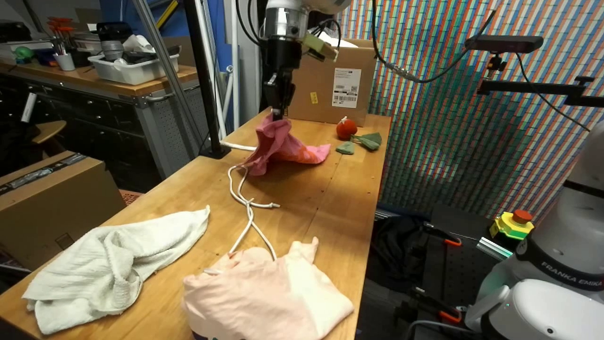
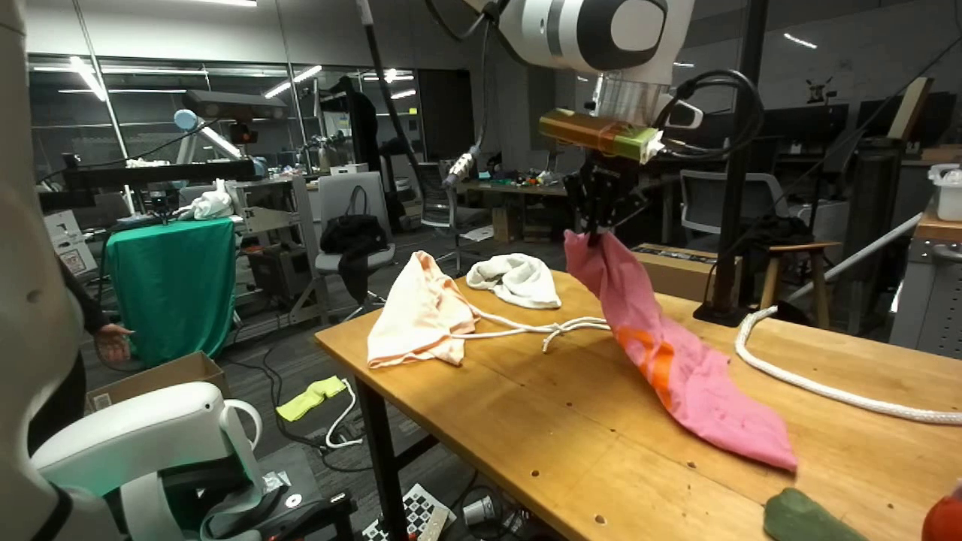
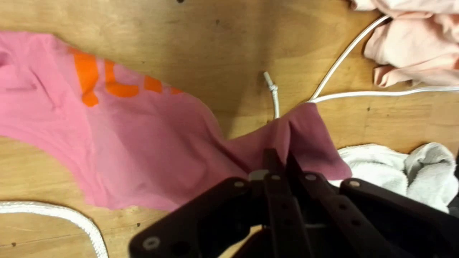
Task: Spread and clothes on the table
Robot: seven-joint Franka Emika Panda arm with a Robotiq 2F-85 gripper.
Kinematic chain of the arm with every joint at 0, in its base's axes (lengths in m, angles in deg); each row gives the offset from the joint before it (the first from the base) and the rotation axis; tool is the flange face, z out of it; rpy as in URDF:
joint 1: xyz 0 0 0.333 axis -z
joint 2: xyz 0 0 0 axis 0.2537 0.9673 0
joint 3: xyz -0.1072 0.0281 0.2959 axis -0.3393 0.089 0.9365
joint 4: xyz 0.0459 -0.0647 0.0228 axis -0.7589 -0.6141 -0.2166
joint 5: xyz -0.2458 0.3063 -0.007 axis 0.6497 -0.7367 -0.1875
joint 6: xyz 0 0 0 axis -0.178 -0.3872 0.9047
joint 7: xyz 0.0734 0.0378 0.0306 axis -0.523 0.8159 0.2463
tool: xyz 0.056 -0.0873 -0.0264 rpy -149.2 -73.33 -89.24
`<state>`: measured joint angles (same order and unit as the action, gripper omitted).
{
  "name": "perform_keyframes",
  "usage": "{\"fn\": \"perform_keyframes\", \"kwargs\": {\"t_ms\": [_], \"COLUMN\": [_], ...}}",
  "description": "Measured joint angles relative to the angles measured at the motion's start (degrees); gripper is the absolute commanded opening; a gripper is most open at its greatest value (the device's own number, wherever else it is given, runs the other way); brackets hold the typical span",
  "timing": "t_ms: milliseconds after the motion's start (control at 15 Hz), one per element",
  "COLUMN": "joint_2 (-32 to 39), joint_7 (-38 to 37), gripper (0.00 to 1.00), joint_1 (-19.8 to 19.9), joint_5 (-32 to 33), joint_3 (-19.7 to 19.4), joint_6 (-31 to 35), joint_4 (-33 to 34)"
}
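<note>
On table [image 1: 349,198]: three garments [image 1: 283,146], one red ball [image 1: 346,130], one cardboard box [image 1: 325,80].

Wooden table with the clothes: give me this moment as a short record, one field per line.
Surface: wooden table
Grip: gripper shut on the pink garment
Held piece: one end lifted, the other end resting on the table
Lying rumpled: peach garment, whitish garment
Between pink and peach: thin white cord; whether tied to either, cannot tell
Also on the table: thick white rope, red round object, green leaf-like pieces
Spread flat: no garment yet
</note>
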<state>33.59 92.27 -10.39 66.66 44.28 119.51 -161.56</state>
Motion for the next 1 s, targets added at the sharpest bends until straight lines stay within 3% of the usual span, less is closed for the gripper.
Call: {"fn": "perform_keyframes", "kwargs": {"t_ms": [400,1000], "joint_2": [-11.0,-23.9], "joint_7": [4.9,7.3], "gripper": [0.03,0.03], "joint_1": [0.1,-2.1], "joint_5": [-5.0,-6.7], "joint_3": [-1.8,-4.8], "joint_6": [-5.5,-6.4], "joint_4": [-7.2,-16.1]}}
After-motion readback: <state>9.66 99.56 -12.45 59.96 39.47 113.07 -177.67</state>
